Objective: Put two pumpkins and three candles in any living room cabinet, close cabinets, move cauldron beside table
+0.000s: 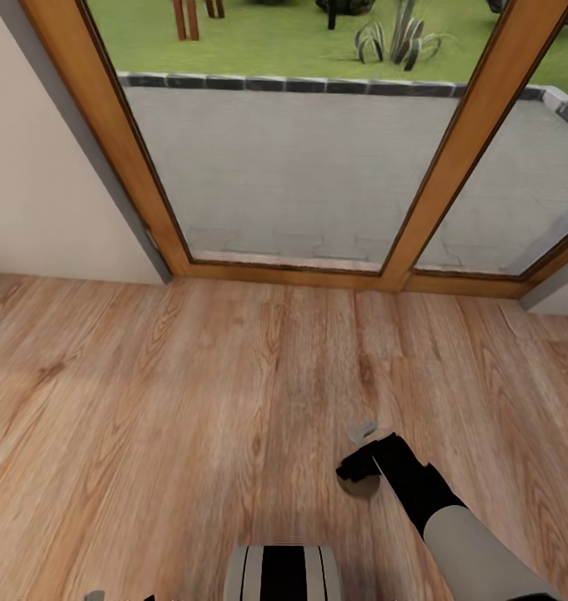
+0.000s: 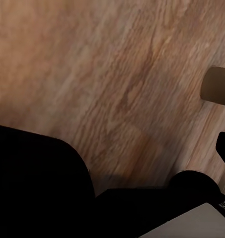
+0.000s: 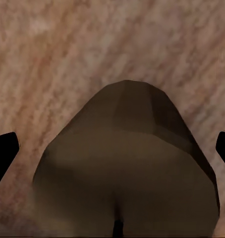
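Your right pincer [image 1: 363,467] held a brownish candle [image 3: 125,168], fingers spread either side of it, near right above the wooden floor [image 1: 192,401]. It looked light, rigid, smooth: grip mid-body. Left pincer: can't tell.

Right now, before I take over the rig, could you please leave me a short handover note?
Right tool: closed around a tan rounded object, possibly a candle, held over the wooden floor.
Left tool: I cannot tell whether it is open or shut.
Position: the robot faces a glass door with a wooden frame, a patio and lawn beyond it.
Done: nothing can be confirmed from here.
Left: find the cabinet, stow the held object if it is a candle, then check the other candles, the pumpkins, the drawers and the cauldron.
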